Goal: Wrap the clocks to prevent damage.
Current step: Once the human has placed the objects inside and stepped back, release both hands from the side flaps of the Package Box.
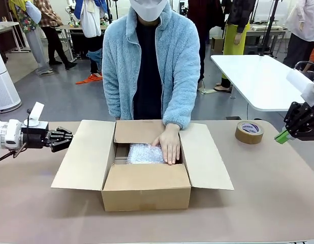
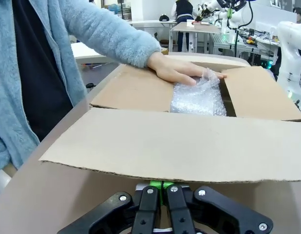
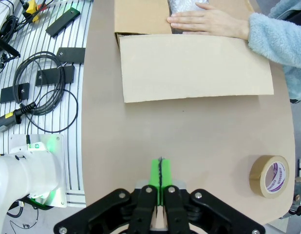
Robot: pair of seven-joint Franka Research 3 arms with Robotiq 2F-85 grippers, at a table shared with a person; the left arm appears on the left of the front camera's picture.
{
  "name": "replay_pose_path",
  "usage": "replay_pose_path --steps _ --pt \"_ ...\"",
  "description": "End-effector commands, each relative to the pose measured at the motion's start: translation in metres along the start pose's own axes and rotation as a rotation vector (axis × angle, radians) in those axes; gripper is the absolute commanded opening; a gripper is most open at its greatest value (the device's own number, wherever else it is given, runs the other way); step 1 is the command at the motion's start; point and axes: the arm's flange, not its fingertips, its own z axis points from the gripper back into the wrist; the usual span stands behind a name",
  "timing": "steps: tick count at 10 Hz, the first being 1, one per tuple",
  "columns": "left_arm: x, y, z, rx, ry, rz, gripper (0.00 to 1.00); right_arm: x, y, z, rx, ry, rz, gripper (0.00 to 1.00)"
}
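Observation:
An open cardboard box (image 1: 146, 190) (image 2: 179, 146) (image 3: 189, 66) stands mid-table. Inside it lies a bundle in bubble wrap (image 1: 145, 153) (image 2: 198, 96) (image 3: 182, 6); no clock face shows through the wrap. The person's hand (image 1: 168, 144) (image 2: 179, 72) (image 3: 206, 22) presses on the bundle. My left gripper (image 1: 67, 137) (image 2: 161, 186) hovers shut and empty just left of the box's left flap. At the table's right edge my right gripper (image 1: 280, 137) (image 3: 160, 173) is shut too, holding nothing, well away from the box.
A roll of brown packing tape (image 1: 249, 131) (image 3: 270, 176) lies on the table right of the box, near my right gripper. A white table (image 1: 261, 79) stands behind at the right. Cables (image 3: 46, 97) lie on the rack beside the table.

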Motion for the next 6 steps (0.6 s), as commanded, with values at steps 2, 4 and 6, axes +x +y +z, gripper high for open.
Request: replay_pose_path --steps 2,4,6 --pt "0.0 0.0 0.0 0.0 0.0 0.0 0.0 -0.0009 -0.0016 -0.0014 0.008 -0.037 0.013 0.01" --pt "0.0 0.0 0.0 0.0 0.0 0.0 0.0 -0.0009 -0.0016 -0.0014 0.008 -0.037 0.013 0.01" --pt "0.0 0.0 0.0 0.0 0.0 0.0 0.0 -0.0009 -0.0016 -0.0014 0.008 -0.037 0.013 0.01"
